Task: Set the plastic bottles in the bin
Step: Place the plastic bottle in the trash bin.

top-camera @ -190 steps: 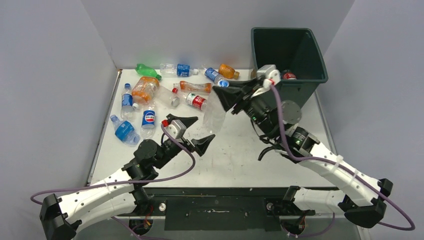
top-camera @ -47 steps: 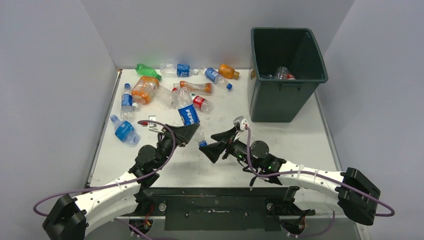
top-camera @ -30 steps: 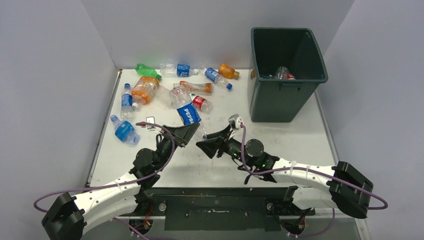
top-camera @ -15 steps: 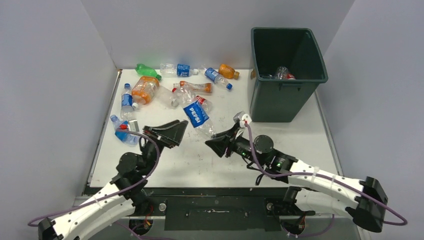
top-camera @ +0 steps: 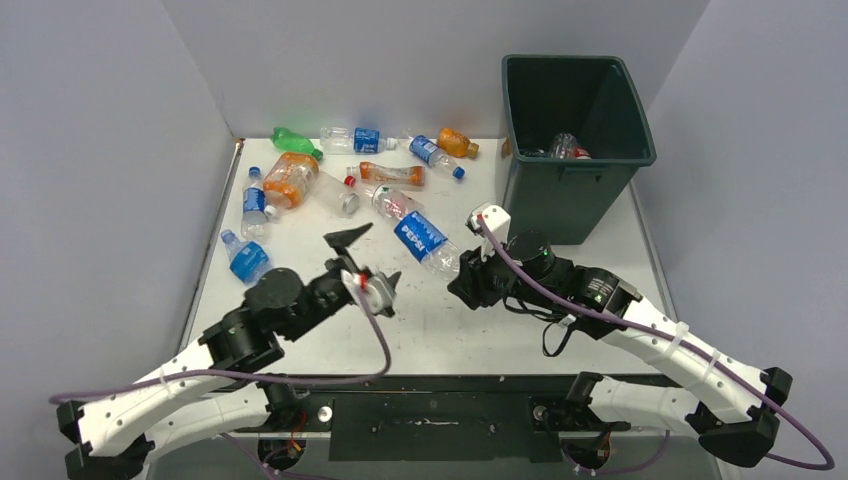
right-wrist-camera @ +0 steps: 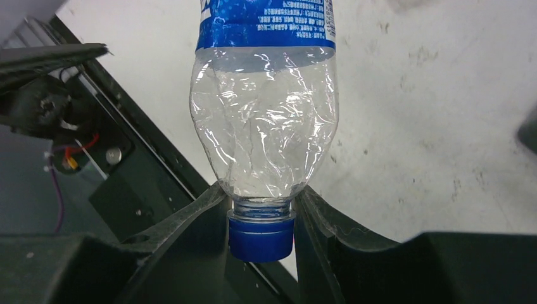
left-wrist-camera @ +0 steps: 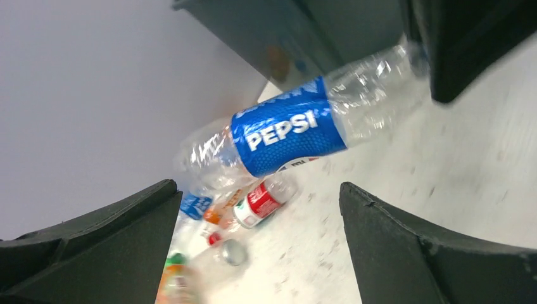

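Right claw [right-wrist-camera: 261,218]: pinched on the blue-capped neck of the Pepsi bottle [top-camera: 424,240], which is raised between both arms.
Left claw [top-camera: 367,262]: spread wide, holding nothing.
Bin [top-camera: 560,205]: upright, far right.
Other bottles [top-camera: 290,180]: scattered far left on the tabletop [top-camera: 450,335].

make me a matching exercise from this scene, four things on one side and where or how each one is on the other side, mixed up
Things:
1. Pepsi bottle
2. green bottle
3. left fingers
4. bin

States:
a. spread wide, holding nothing
b. standing at the far right of the table, bottles inside
c. clamped by its blue cap between the right fingers
d. lying near the table's far left corner

Pairs: 1-c, 2-d, 3-a, 4-b
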Controlling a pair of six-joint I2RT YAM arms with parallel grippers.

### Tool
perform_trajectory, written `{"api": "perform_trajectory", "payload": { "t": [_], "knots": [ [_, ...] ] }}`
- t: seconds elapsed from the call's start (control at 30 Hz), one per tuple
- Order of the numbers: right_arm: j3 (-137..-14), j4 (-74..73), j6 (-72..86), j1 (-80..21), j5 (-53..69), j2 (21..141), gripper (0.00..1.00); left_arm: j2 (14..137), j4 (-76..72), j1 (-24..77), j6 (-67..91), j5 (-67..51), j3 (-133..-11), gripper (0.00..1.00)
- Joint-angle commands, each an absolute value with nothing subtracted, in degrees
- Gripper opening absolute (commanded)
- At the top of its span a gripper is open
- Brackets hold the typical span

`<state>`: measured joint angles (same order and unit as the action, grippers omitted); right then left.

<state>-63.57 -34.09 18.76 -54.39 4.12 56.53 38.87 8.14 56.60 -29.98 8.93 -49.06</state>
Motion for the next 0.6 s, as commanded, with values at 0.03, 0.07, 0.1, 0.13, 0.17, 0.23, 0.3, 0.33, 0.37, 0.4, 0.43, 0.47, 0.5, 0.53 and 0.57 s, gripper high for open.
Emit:
{"api": "perform_trajectory", "payload": {
  "t": [0.03, 0.07, 0.1, 0.13, 0.17, 0.23, 0.3, 0.33, 0.37, 0.4, 0.43, 0.47, 0.5, 0.53, 0.57],
  "knots": [
    [-67.89, -45.00, 18.41, -53.83, 6.03, 57.28, 0.05, 42.32, 12.68, 65.24, -68.40, 18.19, -46.59, 0.96],
    [-68.08, -45.14, 18.47, -53.78, 6.53, 57.42, 0.05, 43.39, 13.10, 65.45, -70.30, 18.49, -47.02, 0.96],
    [-68.37, -45.19, 18.46, -53.77, 7.27, 57.67, 0.05, 44.26, 13.14, 65.55, -71.84, 18.55, -47.45, 0.96],
    [-68.69, -45.15, 18.46, -53.79, 7.90, 57.92, 0.05, 45.18, 13.09, 65.56, -73.56, 18.17, -47.72, 0.96],
    [-68.91, -45.00, 18.45, -53.74, 8.78, 58.06, 0.05, 45.78, 12.84, 65.57, -74.63, 17.62, -47.92, 0.96],
    [-69.34, -44.68, 18.47, -53.77, 10.73, 58.38, 0.05, 47.12, 12.55, 65.57, -76.84, 16.82, -48.16, 0.96],
    [-69.88, -44.66, 18.51, -53.78, 12.64, 58.84, 0.05, 48.69, 12.34, 65.57, -78.59, 16.61, -48.48, 0.96],
    [-70.21, -44.78, 18.38, -53.72, 13.74, 59.08, 0.05, 49.55, 11.96, 65.57, -79.22, 16.57, -48.65, 0.96],
    [-70.55, -44.82, 18.30, -53.74, 14.60, 59.21, 0.05, 50.33, 11.45, 65.59, -79.82, 16.44, -48.69, 0.97],
    [-70.85, -44.89, 18.10, -53.78, 15.54, 59.36, 0.05, 51.03, 10.71, 65.61, -80.38, 16.19, -48.69, 0.99],
    [-71.16, -45.13, 17.84, -53.81, 16.17, 59.48, 0.05, 51.74, 9.82, 65.58, -80.90, 16.12, -48.69, 0.94],
    [-71.45, -45.37, 17.76, -53.82, 16.47, 59.64, 0.05, 52.43, 8.96, 65.57, -81.25, 16.39, -48.74, 0.90],
    [-71.73, -45.79, 17.61, -53.83, 16.59, 59.74, 0.05, 53.21, 8.28, 65.57, -81.46, 16.85, -48.81, 0.86],
    [-72.03, -45.99, 17.48, -53.87, 16.57, 59.77, 0.05, 53.83, 7.65, 65.57, -81.68, 17.27, -48.86, 0.82],
    [-72.19, -46.16, 17.41, -53.88, 16.45, 59.72, 0.05, 54.24, 7.03, 65.57, -81.90, 17.64, -48.82, 0.78]
  ]
}}
